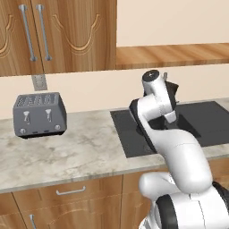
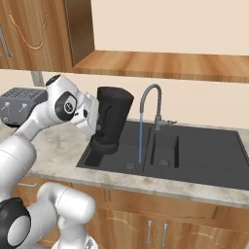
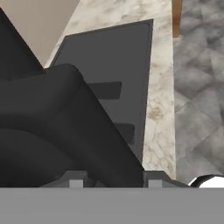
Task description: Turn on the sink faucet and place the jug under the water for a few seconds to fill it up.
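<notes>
Black jug (image 2: 113,119) sits clamped in the tool (image 2: 95,121), left of the water (image 2: 140,138).

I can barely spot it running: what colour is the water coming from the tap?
Pale blue water, a thin stream, clearest in the right base view.

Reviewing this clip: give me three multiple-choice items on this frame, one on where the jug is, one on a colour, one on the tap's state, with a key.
1. Where is the jug?
A. held up over the sink's left end, beside the water
B. lying in the small basin
C. on the counter by the toaster

2. What colour is the sink?
A. white
B. black
C. steel grey

3. What state is the faucet in?
A. off
B. running
C. snapped off

Key: 1 A, the gripper holds it clear of the stream; 2 B, matte black basins; 3 B, a blue stream falls from the spout.
</notes>
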You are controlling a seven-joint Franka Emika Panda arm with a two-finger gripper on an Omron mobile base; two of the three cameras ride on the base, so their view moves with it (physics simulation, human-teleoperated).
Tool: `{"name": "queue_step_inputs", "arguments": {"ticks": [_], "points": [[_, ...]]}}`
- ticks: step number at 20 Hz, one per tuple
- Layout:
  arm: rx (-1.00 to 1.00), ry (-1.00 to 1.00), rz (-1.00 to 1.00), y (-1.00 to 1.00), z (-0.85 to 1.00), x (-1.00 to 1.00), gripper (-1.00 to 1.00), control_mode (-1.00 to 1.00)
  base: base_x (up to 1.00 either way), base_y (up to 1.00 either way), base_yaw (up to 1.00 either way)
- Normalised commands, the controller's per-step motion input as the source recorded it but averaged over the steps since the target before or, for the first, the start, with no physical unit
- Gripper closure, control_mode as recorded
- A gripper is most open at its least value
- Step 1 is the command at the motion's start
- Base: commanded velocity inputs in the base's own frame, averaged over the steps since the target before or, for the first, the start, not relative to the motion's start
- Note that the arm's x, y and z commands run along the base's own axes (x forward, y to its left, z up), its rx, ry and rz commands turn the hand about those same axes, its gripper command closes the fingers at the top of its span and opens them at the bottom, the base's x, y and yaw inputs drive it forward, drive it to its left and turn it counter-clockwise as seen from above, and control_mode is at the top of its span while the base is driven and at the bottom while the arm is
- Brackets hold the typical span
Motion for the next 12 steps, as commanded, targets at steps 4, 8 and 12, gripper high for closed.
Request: {"name": "queue_step_inputs", "arguments": {"ticks": [4,8,12], "points": [[0.0,0.09,-0.06,0.0,-0.19,0.33,1.0,-1.0,0.0,0.0,0.0],[0.0,0.09,-0.04,0.0,-0.04,0.25,1.0,-1.0,0.0,0.0,0.0],[0.0,0.06,-0.01,-0.01,-0.07,0.28,1.0,-1.0,0.0,0.0,0.0]]}}
